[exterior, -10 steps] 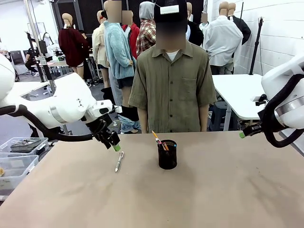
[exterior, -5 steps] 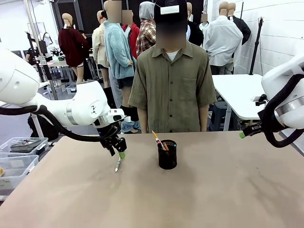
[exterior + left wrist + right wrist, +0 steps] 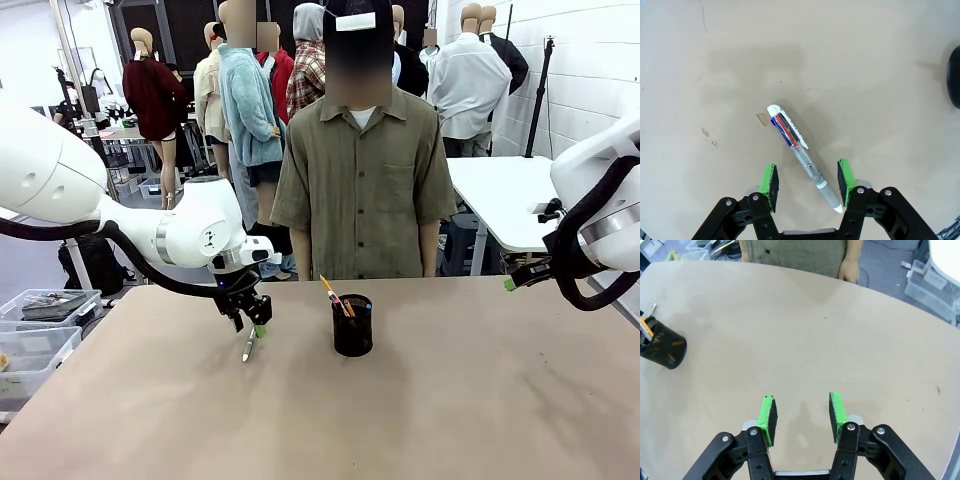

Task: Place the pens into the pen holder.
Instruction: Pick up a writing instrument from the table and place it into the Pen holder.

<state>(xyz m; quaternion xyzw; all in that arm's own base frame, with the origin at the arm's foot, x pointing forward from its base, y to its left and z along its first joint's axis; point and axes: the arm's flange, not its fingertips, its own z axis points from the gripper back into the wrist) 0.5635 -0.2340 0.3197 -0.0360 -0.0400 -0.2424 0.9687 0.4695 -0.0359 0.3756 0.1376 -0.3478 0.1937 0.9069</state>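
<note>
We see the left gripper (image 3: 807, 181), jaws apart, straddling the silver-white clear-barrelled pen (image 3: 800, 151) lying mid-table, left of the black mesh cylindrical pen holder (image 3: 352, 326); the right gripper (image 3: 801, 419) hangs apart, empty.

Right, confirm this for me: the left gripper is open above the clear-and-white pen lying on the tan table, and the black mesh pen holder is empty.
Not empty. The front view shows the black mesh pen holder already holding pens, an orange one sticking out. The rest stands: the left gripper is open above the clear-and-white pen on the tan table.
</note>
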